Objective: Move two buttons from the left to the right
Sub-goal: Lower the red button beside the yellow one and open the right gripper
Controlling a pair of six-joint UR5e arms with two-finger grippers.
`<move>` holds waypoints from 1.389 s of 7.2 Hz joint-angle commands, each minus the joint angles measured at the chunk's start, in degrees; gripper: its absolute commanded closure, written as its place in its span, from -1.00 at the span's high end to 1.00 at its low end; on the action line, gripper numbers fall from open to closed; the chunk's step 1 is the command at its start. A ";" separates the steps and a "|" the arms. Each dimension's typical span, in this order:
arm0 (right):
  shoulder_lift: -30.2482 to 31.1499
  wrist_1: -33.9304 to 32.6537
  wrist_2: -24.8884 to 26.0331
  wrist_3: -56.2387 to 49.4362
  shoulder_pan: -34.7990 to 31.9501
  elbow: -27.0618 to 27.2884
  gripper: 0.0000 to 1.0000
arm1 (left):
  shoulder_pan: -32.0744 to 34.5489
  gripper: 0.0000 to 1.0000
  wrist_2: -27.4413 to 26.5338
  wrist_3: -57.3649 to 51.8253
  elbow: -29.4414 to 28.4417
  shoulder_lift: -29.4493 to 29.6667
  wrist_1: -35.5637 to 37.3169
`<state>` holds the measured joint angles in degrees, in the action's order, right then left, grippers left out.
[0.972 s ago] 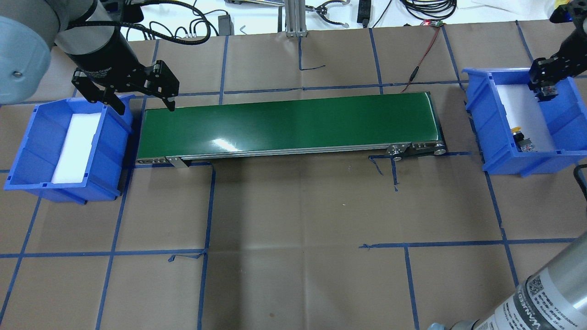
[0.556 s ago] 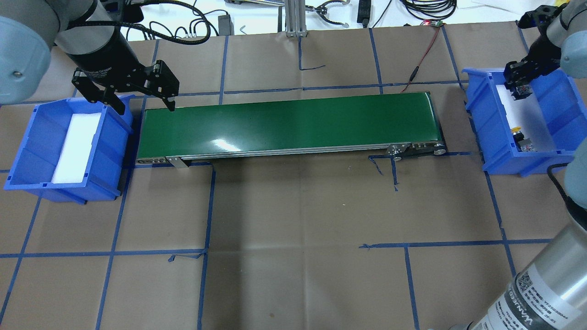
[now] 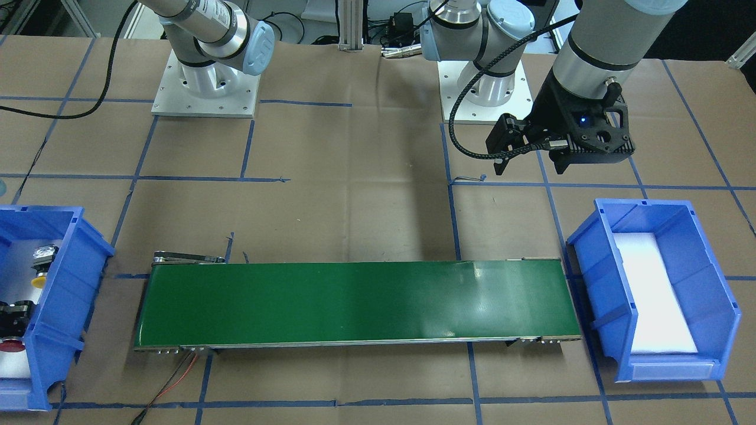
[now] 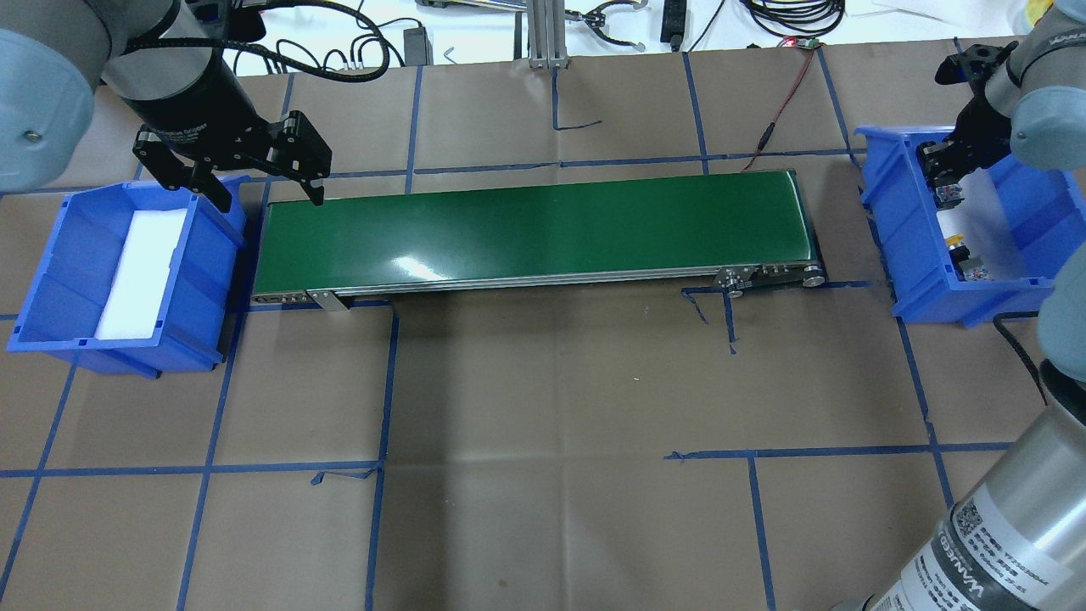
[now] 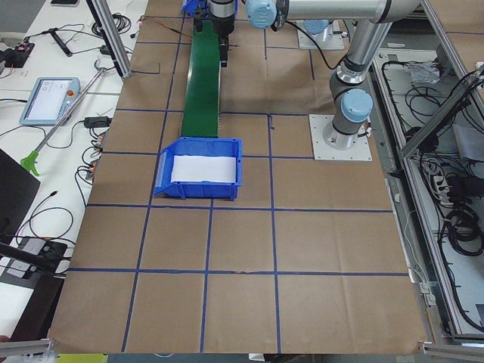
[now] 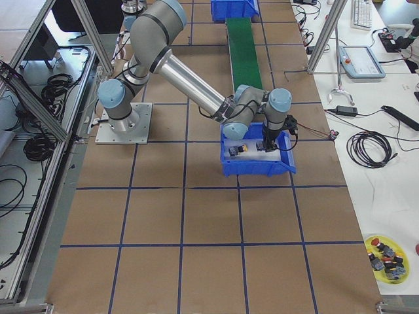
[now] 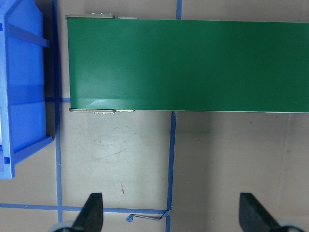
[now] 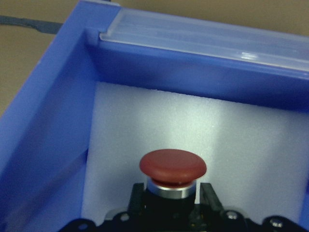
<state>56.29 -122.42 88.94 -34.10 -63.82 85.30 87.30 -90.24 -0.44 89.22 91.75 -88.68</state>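
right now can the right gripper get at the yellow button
Probably not yet: the right gripper is shut on the red button, though the yellow button lies uncovered nearby.

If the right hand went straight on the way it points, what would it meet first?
Probably the white foam pad on the floor of the blue bin; the red button held in the right hand would touch it first. How far off is unclear.

left pincer [image 4: 270, 204] spread, by conveyor [image 4: 543, 229] | right pincer [image 4: 946, 180] grips button [image 4: 949, 197] over right bin [image 4: 904, 229]
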 commanded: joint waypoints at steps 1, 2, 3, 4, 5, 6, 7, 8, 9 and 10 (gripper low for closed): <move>-0.04 -0.36 0.01 0.00 0.36 0.30 -0.61 | 0.06 1.00 0.07 0.00 -0.01 0.01 0.00; -0.12 -0.54 -0.17 0.00 0.45 0.39 0.81 | -0.03 1.00 0.07 0.00 -0.01 0.01 0.00; -0.04 -0.45 0.27 -0.09 0.45 0.39 0.98 | -0.03 1.00 0.07 0.00 -0.01 -0.08 0.00; -0.04 -0.28 1.92 -0.09 0.45 0.39 0.98 | -0.03 1.00 0.07 0.00 0.08 -0.17 0.00; 0.14 -0.10 2.03 0.00 0.45 0.13 0.98 | -0.03 1.00 0.07 0.00 0.08 -0.17 0.00; 0.66 0.25 2.03 0.00 0.45 -0.66 0.98 | 0.06 1.00 -0.02 -0.09 0.08 -0.17 0.00; 2.75 0.51 2.11 0.17 0.37 -1.19 0.98 | -0.03 1.00 -0.02 -0.09 0.08 -0.17 0.00; 5.21 1.82 2.12 0.18 0.28 -1.19 0.99 | -0.03 1.00 0.07 -0.09 0.08 -0.08 0.00; 8.72 7.14 1.94 0.26 0.28 -1.37 0.99 | -0.03 1.00 -0.02 -0.17 0.08 -0.17 0.00; 13.19 9.98 1.33 0.18 0.10 -1.45 0.99 | -0.03 1.00 -0.02 -0.17 0.08 -0.17 0.00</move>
<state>64.59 -116.44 90.78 -33.90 -63.58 84.01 87.28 -90.24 -0.58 89.29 91.60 -88.68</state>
